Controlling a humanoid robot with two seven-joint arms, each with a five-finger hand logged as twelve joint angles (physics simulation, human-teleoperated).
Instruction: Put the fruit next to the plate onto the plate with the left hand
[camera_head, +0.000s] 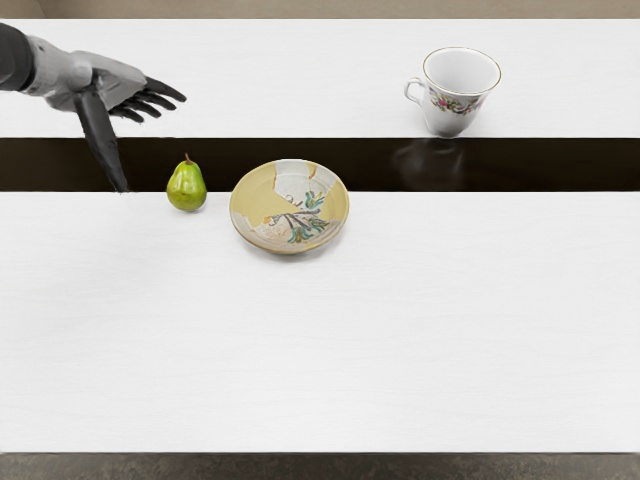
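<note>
1. Plainly, the fingers (152, 100) are spread, holding nothing, thumb (100, 140) hanging down, likely readied for grasping.
2. The left hand (112, 88) hovers up-left of the pear (186, 187), apart.
3. That pear stands upright just left of the plate (262, 200), so a short carry should suffice.

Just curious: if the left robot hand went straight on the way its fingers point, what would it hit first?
Nothing close. The left robot hand points right across bare table, behind the pear and the plate. The cup at far right may be first in line, but depth is unclear.
</note>
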